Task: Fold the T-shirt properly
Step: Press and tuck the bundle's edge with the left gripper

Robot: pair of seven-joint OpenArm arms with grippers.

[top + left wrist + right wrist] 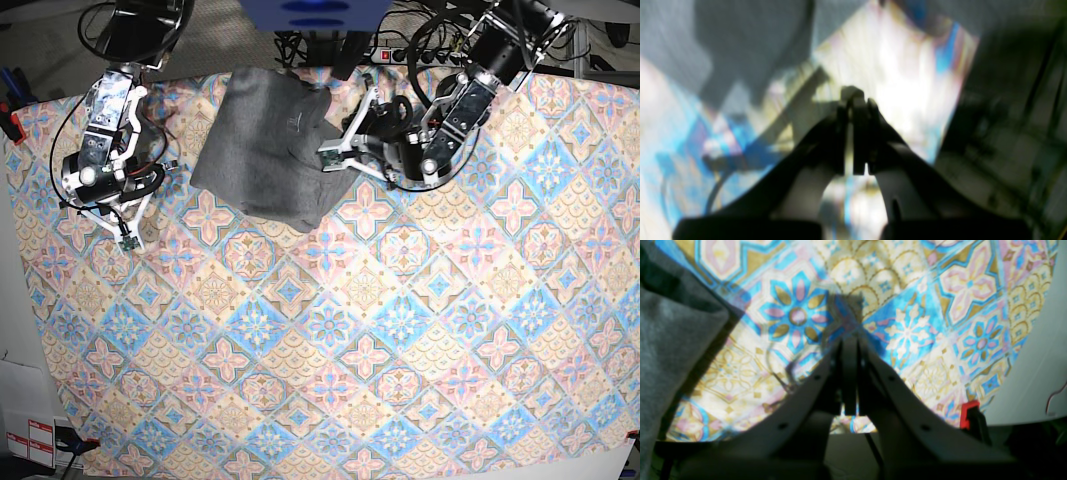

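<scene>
In the base view, the right arm's fingers (127, 240) are hovering well to the left of the T-shirt (262, 145), over the patterned tablecloth (400, 330) covering the desk. The right wrist view is showing these fingers (849, 340) pressed together and gripping nothing, with blue flower tiles of the tablecloth (913, 306) under them and grey cloth of the T-shirt (670, 340) lying at the left edge of that view.

The T-shirt is lying as a folded grey shape near the far edge of the desk, left of centre, its lower corner pointing toward the middle of the tablecloth.

Just right of the T-shirt, the left arm's fingers (328, 157) are sitting at the shirt's right edge. The left wrist view is heavily blurred; there the fingers (853, 100) are showing drawn almost together, empty as far as can be told, with the T-shirt (750, 50) lying beyond them to the upper left.
</scene>
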